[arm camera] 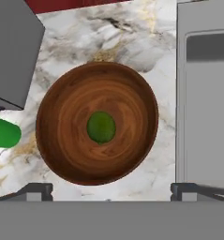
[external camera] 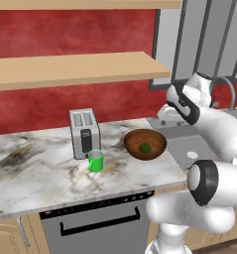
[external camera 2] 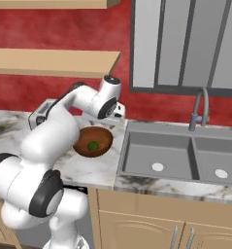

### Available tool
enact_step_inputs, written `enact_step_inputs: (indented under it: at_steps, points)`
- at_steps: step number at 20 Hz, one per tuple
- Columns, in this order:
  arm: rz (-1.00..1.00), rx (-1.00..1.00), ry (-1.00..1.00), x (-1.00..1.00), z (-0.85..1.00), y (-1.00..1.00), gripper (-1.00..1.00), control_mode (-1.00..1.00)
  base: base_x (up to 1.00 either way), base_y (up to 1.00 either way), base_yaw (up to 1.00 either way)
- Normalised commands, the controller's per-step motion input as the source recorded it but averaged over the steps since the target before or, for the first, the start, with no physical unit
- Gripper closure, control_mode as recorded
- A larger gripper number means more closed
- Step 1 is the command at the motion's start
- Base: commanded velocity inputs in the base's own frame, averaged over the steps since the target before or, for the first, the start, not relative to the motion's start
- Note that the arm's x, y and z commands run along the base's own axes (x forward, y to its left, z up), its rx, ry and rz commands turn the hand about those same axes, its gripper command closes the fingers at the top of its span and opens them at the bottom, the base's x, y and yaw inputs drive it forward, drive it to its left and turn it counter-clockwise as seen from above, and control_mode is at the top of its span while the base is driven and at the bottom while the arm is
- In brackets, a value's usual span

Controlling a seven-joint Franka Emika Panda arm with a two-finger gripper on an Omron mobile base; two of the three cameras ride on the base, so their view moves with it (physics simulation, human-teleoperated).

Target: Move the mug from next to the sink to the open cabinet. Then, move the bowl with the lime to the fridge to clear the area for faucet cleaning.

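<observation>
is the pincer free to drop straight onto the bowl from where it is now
Probably yes. The open pincer hangs right above the bowl, with nothing between them. The lime lies in the bowl's middle; the green mug and toaster stand clear beside it.

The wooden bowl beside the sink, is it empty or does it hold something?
Not empty. The bowl holds one lime at its centre, seen from above in the hand view and also in both base views.

Arm folded forward, wrist bent down; end effector (arm camera: 111, 191) fingers spread wide, apparently holding nothing.
</observation>
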Motion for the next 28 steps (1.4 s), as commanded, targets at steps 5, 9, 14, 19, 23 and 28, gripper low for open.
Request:
enact_step_inputs:
  at_steps: [5, 9, 14, 19, 23, 28]
  points:
    - [0.0, 0.1, 0.0, 0.34, -0.47, -0.07, -1.0, -1.0, 0.0, 0.0, 0.0]
    - [0.0, 0.0, 0.04, 0.22, -0.55, 0.0, -1.0, -1.0, 0.0, 0.0, 0.0]
    - [0.0, 0.0, 0.09, 0.11, -0.63, -0.05, -1.0, -1.0, 0.0, 0.0, 0.0]
    - [0.0, 0.0, 0.08, 0.06, -0.58, -0.08, -1.0, -1.0, 0.0, 0.0, 0.0]
    - [0.0, 0.0, 0.0, 0.01, -0.32, 0.0, -1.0, -1.0, 0.0, 0.0, 0.0]
    - [0.0, 0.0, 0.0, 0.03, -0.27, 0.0, -1.0, -1.0, 0.0, 0.0, 0.0]
